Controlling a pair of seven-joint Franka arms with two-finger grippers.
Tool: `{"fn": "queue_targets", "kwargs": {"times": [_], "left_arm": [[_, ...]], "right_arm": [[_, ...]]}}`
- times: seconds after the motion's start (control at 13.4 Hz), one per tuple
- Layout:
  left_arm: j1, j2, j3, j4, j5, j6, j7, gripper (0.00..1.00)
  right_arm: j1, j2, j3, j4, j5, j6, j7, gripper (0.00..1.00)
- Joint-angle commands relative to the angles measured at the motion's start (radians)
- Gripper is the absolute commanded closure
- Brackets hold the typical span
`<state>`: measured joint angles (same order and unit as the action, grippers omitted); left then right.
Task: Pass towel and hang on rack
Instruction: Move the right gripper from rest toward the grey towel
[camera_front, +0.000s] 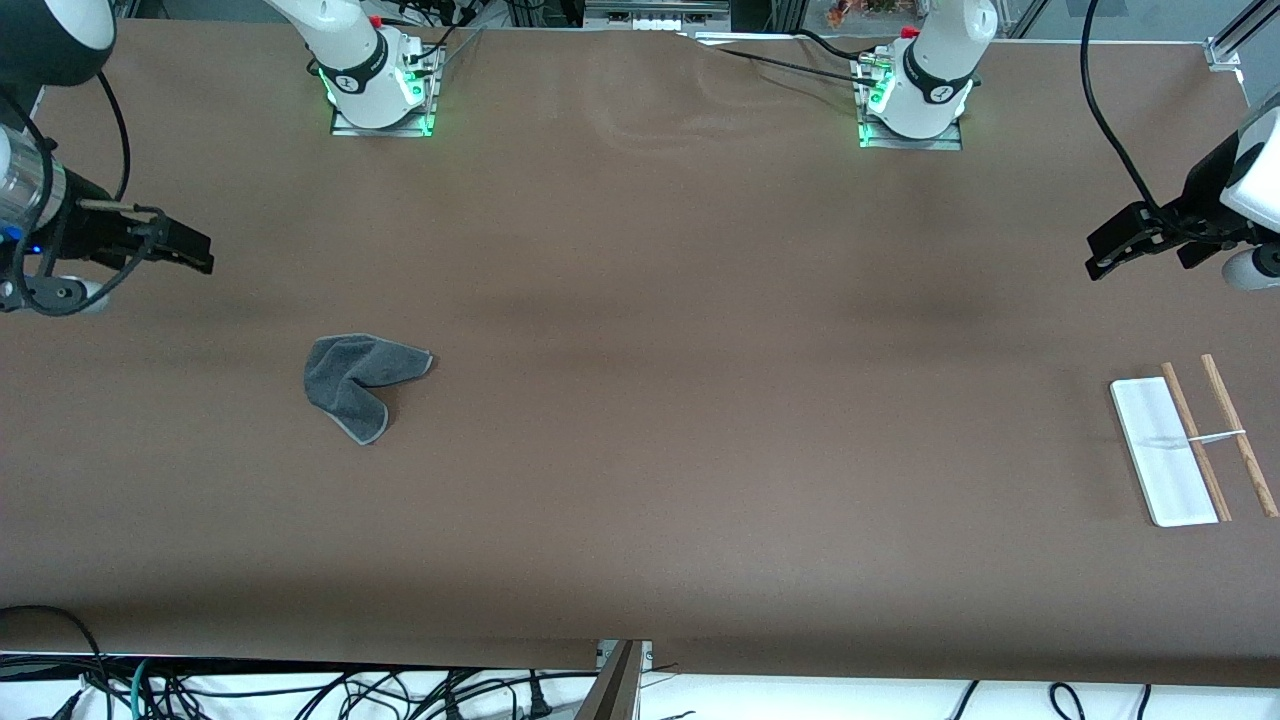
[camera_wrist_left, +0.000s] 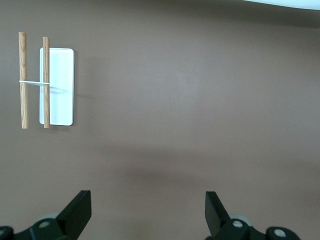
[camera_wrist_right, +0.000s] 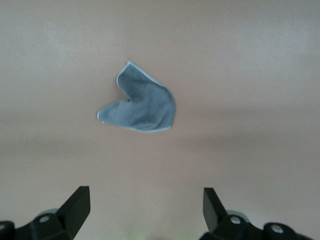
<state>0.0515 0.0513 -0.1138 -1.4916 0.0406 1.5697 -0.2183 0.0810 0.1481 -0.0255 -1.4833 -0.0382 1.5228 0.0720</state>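
on the brown table (camera_front: 640, 420), toward the right arm's end, the towel (camera_front: 358, 384) lies crumpled in a bent, boomerang-like shape, dark grey with a lighter stitched edge showing along its border; nothing touches it. the right wrist view shows the same towel (camera_wrist_right: 141, 102) flat on the table surface, well clear of the fingertips (camera_wrist_right: 80, 200) at the frame's lower edge. the right gripper (camera_front: 195, 252) hangs in the air over the table edge at the right arm's end, over bare table and not over the towel, jaws spread wide, holding nothing. toward the left arm's end of the table stands the rack (camera_front: 1190, 440): a flat white rectangular base (camera_front: 1150, 440), two thin light-brown wooden rods (camera_front: 1238, 435) running parallel, and a thin silver crosspiece (camera_front: 1215, 437) spanning across them. one rod sits along the edge of the base, the other is just beside it over bare table. in the left wrist view the rack (camera_wrist_left: 47, 80) appears with both rods side by side and the crosspiece cutting across both near mid-length. no cloth on the rack. the left gripper (camera_front: 1110, 255) hangs over the table at the left arm's end, over bare table and farther from the front camera than the rack, jaws wide apart, empty; its fingertips (camera_wrist_left: 212, 207) show dark against bare brown surface. towel and rack sit well apart, near the two ends of the table.
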Motion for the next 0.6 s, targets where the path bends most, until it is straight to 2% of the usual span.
{"fn": "queue_targets", "kwargs": {"times": [0.0, 0.37, 0.52], "left_arm": [[0.005, 0.002, -0.007, 0.005, 0.001, -0.002, 0.007, 0.00], [0.007, 0.007, -0.009, 0.007, 0.001, 0.001, 0.007, 0.00], [0.008, 0.007, -0.007, 0.007, 0.001, 0.001, 0.007, 0.00]], "right_arm": [[0.003, 0.019, 0.007, 0.001, 0.009, 0.039, -0.001, 0.00], [0.014, 0.139, 0.007, 0.000, 0.009, 0.117, -0.012, 0.00], [0.025, 0.191, 0.007, 0.000, 0.011, 0.219, -0.073, 0.00]]}}
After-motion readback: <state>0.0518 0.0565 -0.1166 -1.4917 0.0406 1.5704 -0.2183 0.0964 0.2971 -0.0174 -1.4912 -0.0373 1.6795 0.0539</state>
